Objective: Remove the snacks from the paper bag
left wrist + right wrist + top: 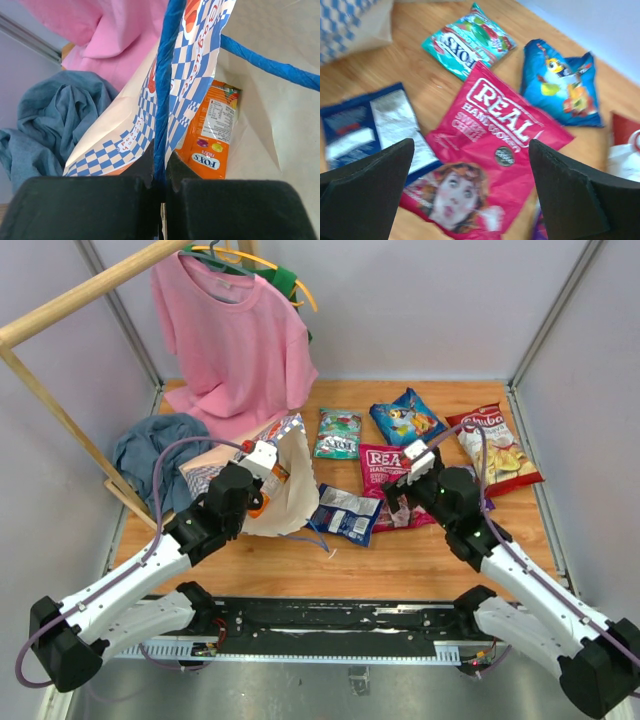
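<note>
Our left gripper [161,172] was clamped on the blue cord handle [162,75] of the paper bag [292,492], with an orange packet [212,135] inside. We had the right gripper [471,146] spread wide above the pink REAL bag [495,150], near a teal packet [467,40] and a blue bag [560,85] on the table [420,560].

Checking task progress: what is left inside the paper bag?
One orange Fox's packet lies inside the paper bag, seen past the left pincer gripping the blue cord handle. The bag's depths are hidden by its walls.
</note>
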Controlling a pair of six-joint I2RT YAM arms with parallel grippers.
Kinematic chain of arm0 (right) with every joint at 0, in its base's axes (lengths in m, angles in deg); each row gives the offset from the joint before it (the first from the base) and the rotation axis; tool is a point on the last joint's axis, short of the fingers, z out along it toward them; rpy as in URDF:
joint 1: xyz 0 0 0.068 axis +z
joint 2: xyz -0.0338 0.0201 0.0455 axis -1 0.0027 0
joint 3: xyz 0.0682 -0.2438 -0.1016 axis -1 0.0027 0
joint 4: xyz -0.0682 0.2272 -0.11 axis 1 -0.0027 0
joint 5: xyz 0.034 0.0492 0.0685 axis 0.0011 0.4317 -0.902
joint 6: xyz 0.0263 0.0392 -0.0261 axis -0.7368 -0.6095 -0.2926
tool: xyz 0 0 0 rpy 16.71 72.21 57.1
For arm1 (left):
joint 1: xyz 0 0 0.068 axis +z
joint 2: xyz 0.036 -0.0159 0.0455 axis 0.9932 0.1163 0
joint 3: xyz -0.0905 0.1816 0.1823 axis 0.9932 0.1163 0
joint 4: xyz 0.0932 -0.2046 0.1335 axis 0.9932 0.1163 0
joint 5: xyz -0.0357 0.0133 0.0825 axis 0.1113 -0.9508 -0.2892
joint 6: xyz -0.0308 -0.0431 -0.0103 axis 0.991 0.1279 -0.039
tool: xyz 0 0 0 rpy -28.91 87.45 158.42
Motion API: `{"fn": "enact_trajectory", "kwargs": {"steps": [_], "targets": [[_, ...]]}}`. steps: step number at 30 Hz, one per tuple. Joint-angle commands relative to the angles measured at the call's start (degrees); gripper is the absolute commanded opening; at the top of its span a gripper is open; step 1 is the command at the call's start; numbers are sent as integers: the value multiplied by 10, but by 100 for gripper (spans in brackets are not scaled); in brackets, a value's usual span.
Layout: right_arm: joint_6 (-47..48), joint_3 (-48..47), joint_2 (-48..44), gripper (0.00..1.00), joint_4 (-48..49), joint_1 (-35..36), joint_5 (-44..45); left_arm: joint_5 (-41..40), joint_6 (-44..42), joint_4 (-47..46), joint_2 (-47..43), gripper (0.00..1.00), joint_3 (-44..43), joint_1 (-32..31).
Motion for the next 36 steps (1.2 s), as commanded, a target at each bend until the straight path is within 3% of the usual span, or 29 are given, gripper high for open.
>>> {"fn": "enact_trajectory", "kwargs": {"steps": [1,4,8,11,13,16,25,31,36], "targets": [[297,-25,40,98,-12,15,45,7,6,-1,2,0,-16,7],[449,-68,92,99,-104,15,-4,23,5,-5,14,0,-21,8],[473,-141,119,99,-189,10,-77,45,7,-1,36,1,-33,8],[493,-198,117,99,-336,15,-156,51,9,-2,31,1,-29,8],[479,-235,127,98,-427,33,-146,55,11,-7,17,1,-22,8],[463,-238,134,99,-480,81,-58,59,12,-9,8,1,-20,9],[465,-106,121,98,-366,151,28,59,14,-3,1,1,-21,9],[525,-30,93,98,-202,179,94,56,14,-3,3,1,-22,9],[563,-4,94,93,-111,185,91,54,13,-5,-2,1,-20,9]]}}
